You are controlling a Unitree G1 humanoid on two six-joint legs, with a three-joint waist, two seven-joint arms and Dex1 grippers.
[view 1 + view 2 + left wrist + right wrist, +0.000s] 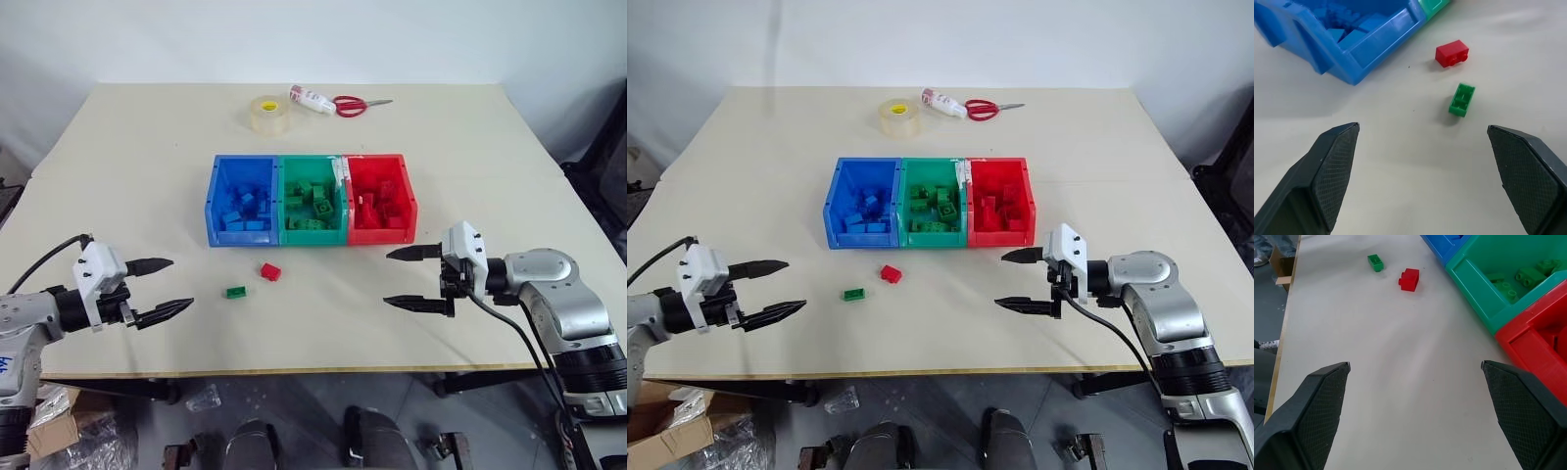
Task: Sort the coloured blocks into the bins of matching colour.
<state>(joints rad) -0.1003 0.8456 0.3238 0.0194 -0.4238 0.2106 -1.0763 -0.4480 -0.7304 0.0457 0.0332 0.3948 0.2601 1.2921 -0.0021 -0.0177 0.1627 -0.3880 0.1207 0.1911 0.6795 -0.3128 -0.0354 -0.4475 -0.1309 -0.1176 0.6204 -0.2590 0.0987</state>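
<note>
Red block, green block loose at bins' six o'clock, unsorted; left gripper, right gripper wide, empty, likely poised for pickup.

silver arms, white wrist housings, black cables, black textured end effector fingers

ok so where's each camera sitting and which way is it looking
Left eye and right eye: on the head, looking forward and down at the table, bins, both arms.
Left wrist: looks along the open left gripper at the green block, red block and blue bin.
Right wrist: looks along the open right gripper across the table toward the same blocks, with the green bin and red bin alongside.
Shared: both wrist views show the two loose blocks.
</note>
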